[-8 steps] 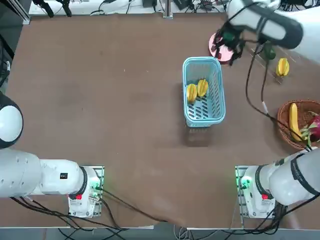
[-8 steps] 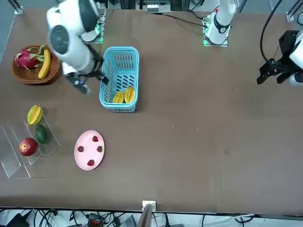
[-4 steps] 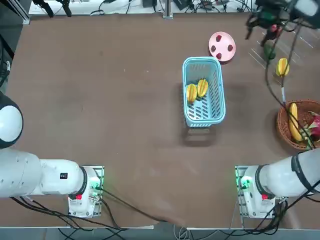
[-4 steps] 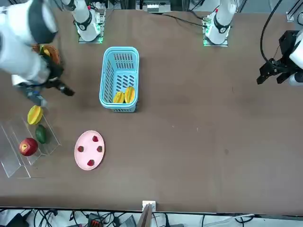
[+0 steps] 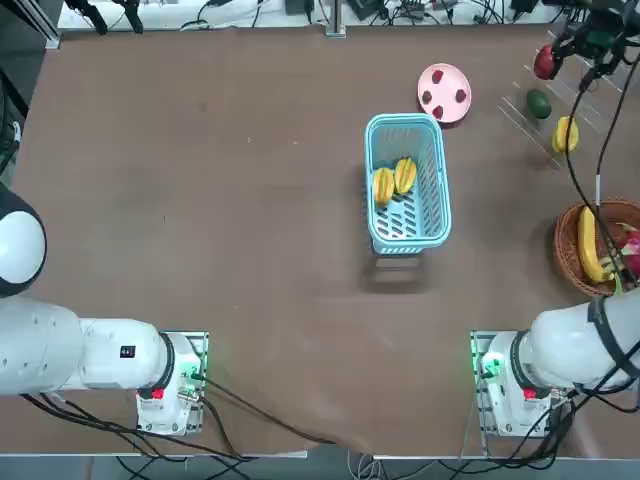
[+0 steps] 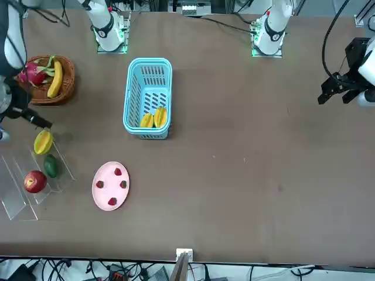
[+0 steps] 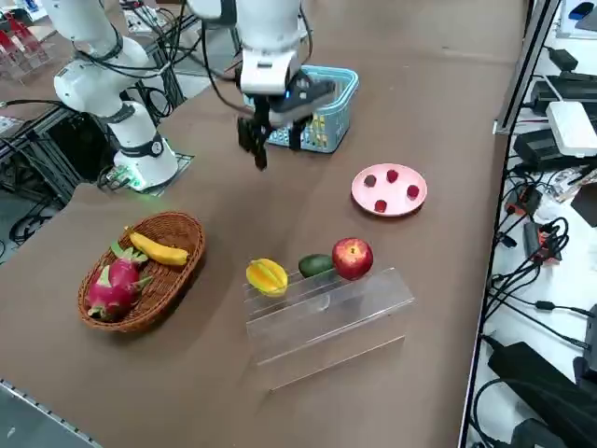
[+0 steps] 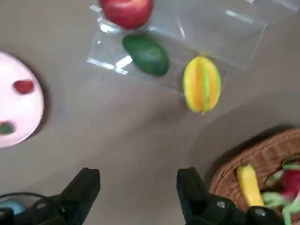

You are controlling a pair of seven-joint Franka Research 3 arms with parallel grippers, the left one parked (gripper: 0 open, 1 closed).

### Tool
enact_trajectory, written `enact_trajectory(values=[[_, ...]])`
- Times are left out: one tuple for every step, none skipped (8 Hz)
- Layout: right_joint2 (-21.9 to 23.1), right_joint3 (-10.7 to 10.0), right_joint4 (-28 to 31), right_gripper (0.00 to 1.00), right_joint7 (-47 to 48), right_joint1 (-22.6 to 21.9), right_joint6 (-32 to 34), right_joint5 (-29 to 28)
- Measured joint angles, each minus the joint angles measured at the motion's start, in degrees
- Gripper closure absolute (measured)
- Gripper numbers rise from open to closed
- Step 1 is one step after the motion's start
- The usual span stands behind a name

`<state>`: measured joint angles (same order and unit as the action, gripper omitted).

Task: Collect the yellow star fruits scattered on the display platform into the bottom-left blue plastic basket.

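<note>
Two star fruits (image 5: 394, 181) are already lying side by side in the blue basket (image 5: 432, 166) near the table's middle, so by the look of it two thirds of the job is done. The third star fruit (image 8: 202, 90) is sitting on the clear rack (image 7: 326, 310) at about two o'clock in the top view, just beside a green fruit (image 8: 146, 54), with a red apple (image 8: 126, 11) beyond that at the rack's other end. The right gripper (image 8: 138, 192) is hanging above the table near the rack, between the pink plate (image 7: 389, 189) and the wicker basket (image 7: 142, 271); its fingers are spread wide and holding nothing. What remains, judging from this, is bringing the gripper over the last fruit, closing on it and carrying it back toward nine o'clock to the basket.
</note>
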<state>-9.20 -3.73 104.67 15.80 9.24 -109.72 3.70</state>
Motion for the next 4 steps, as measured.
enact_trajectory(values=[[-1.7,0.0,0.0,0.00,-3.8,2.3,-2.6,0.1],[-3.2,0.0,0.0,0.00,-7.4,4.9,-5.1,0.1],[-4.5,0.0,0.0,0.00,-10.2,7.2,-7.7,0.1],[-5.7,0.0,0.0,0.00,-12.5,8.8,-10.4,0.1]])
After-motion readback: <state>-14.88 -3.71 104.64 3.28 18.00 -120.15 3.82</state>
